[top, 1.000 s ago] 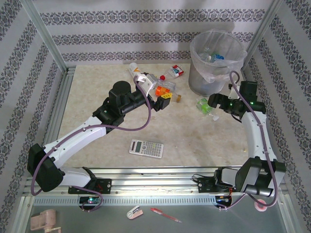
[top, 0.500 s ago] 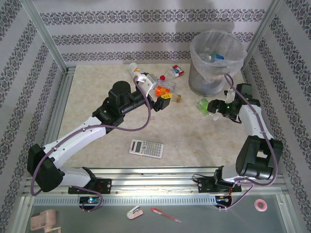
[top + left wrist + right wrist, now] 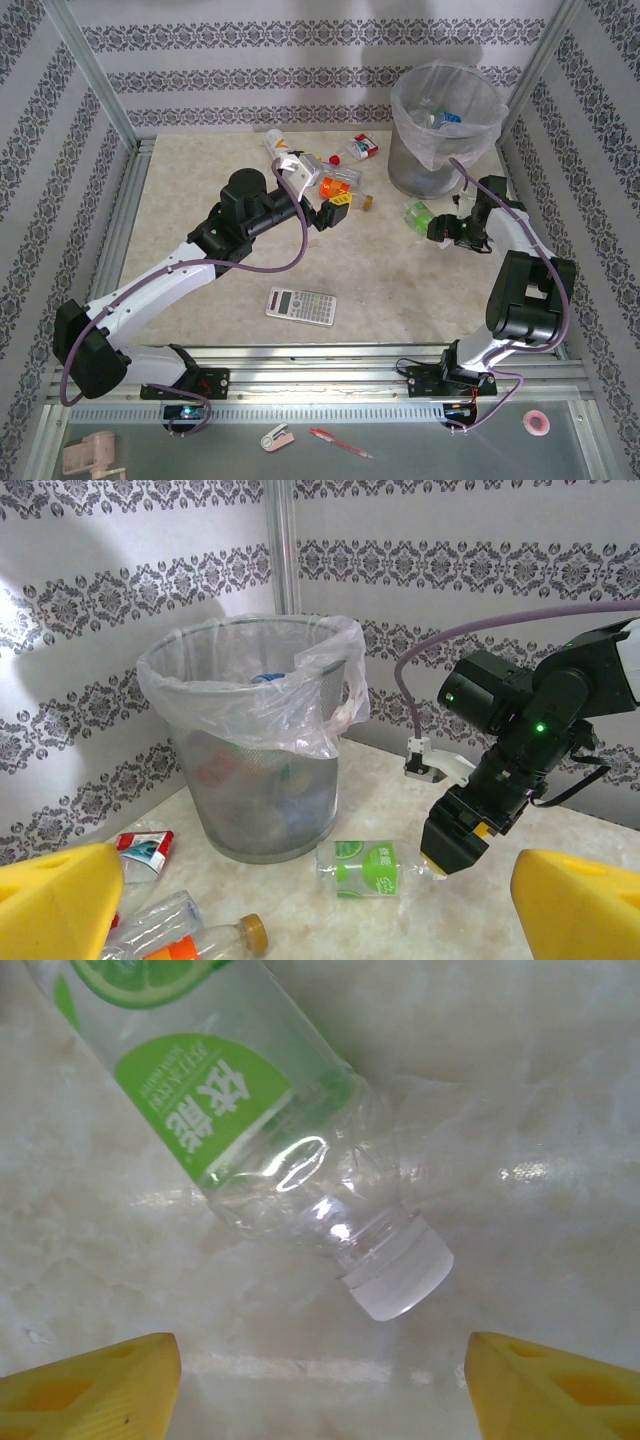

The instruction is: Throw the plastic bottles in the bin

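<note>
On our right gripper (image 3: 320,1385) the fingers sit apart, the clear green-labelled plastic bottle (image 3: 250,1130) cap-first just ahead; left gripper (image 3: 320,910) gapes empty. We reckon pinching that slick tapered neck could squirt it loose.

in the top view the bin (image 3: 445,130) is standing at the upper right of the surface (image 3: 200,240), near the back corner, with several bottles (image 3: 440,118) lying inside it. a single bottle (image 3: 417,214) is lying on its side just below the bin's base, apart from it. the right pincer (image 3: 437,235) is sitting just right of and below that bottle, at its cap end, its fingers touching neither side of the cap. a group of bottles (image 3: 340,178) is lying at upper centre, left of the bin. the left pincer (image 3: 335,210) is sitting just below them. the calculator (image 3: 301,305) is lying at lower centre, well apart from the bottles.
</note>
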`<state>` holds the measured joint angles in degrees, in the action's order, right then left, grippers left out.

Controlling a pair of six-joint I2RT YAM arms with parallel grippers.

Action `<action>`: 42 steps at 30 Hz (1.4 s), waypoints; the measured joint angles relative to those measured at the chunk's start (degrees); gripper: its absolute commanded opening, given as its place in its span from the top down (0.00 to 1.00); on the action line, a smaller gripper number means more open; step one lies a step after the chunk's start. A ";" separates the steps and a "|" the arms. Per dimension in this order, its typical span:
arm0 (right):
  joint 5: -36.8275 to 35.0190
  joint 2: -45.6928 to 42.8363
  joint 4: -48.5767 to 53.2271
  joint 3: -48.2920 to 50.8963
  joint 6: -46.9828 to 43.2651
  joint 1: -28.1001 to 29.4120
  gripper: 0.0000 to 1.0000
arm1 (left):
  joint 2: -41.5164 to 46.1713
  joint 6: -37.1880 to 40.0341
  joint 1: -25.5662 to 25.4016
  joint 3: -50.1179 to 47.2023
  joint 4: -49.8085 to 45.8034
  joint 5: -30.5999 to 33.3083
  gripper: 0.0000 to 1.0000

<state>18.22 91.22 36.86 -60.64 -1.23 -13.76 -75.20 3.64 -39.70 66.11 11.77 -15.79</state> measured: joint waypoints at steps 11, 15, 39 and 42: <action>-3.91 5.18 -0.87 -0.81 -3.89 0.90 0.32 | 0.33 0.46 0.00 -0.92 0.02 0.68 0.00; -5.29 7.10 -1.68 -1.84 -5.51 2.60 0.34 | 0.33 0.81 0.00 -0.92 0.02 0.90 0.00; -9.49 10.56 -2.40 -3.13 -10.19 8.39 0.68 | 1.77 1.07 0.00 -2.47 -0.04 1.51 0.00; -9.46 10.56 -2.49 -3.13 -10.64 8.76 0.77 | 2.08 1.09 0.00 -2.78 -0.20 1.55 0.00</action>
<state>8.75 101.78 34.37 -63.77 -11.88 -4.99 -73.12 4.73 -39.70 63.33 11.57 -14.24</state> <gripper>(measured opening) 0.314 0.997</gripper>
